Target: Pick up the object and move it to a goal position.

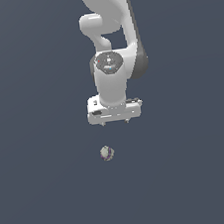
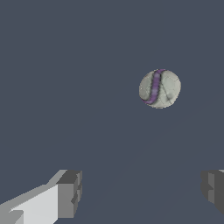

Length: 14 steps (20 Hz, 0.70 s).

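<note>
The object point(image 1: 107, 153) is a tiny off-white ball with a purple stripe, lying on the dark grey floor. In the wrist view the object point(image 2: 159, 88) shows its curved purple band clearly. My white gripper point(image 1: 115, 122) hangs above and slightly to the exterior view's right of the ball, well apart from it. The wrist view shows the gripper point(image 2: 142, 192) open, its two grey fingertips point(image 2: 70, 194) spread wide with nothing between them. The ball lies ahead of the fingers, not between them.
Only the uniform dark grey floor point(image 1: 44, 193) surrounds the ball. The white arm point(image 1: 109, 34) rises behind the gripper toward the top of the exterior view.
</note>
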Each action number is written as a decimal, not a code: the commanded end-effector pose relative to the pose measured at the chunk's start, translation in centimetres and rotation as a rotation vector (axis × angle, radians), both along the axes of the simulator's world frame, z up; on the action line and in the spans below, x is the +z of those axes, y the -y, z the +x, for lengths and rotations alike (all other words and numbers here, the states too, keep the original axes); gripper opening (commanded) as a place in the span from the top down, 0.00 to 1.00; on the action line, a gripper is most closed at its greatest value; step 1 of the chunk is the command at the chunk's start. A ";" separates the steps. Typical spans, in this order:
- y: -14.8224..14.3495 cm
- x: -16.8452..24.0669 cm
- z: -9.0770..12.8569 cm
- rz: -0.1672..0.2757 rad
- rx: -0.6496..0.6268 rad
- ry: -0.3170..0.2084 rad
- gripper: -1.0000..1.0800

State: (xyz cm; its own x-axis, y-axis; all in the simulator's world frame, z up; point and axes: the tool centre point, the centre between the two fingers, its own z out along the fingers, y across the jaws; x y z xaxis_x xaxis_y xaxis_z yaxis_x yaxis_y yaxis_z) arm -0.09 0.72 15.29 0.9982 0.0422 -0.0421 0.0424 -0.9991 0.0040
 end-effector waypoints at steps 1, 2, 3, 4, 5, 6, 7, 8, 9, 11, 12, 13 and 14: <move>0.4 -0.4 0.6 0.001 -0.024 0.002 0.04; 0.6 -0.6 1.0 0.001 -0.036 0.004 0.04; 0.8 -0.8 1.4 0.001 -0.050 0.006 0.04; 1.0 -1.1 1.8 0.001 -0.065 0.007 0.04; 1.2 -1.4 2.2 0.002 -0.080 0.009 0.04; 1.5 -1.7 2.6 0.002 -0.098 0.011 0.04; 1.8 -2.0 3.1 0.002 -0.116 0.014 0.04; 2.1 -2.4 3.6 0.002 -0.135 0.016 0.04; 2.4 -2.8 4.1 0.002 -0.156 0.019 0.04; 3.1 -3.6 5.1 0.002 -0.196 0.024 0.04; 3.4 -4.0 5.6 0.002 -0.214 0.026 0.04; 3.7 -4.3 6.0 0.001 -0.230 0.028 0.04; 3.9 -4.6 6.3 0.001 -0.245 0.031 0.04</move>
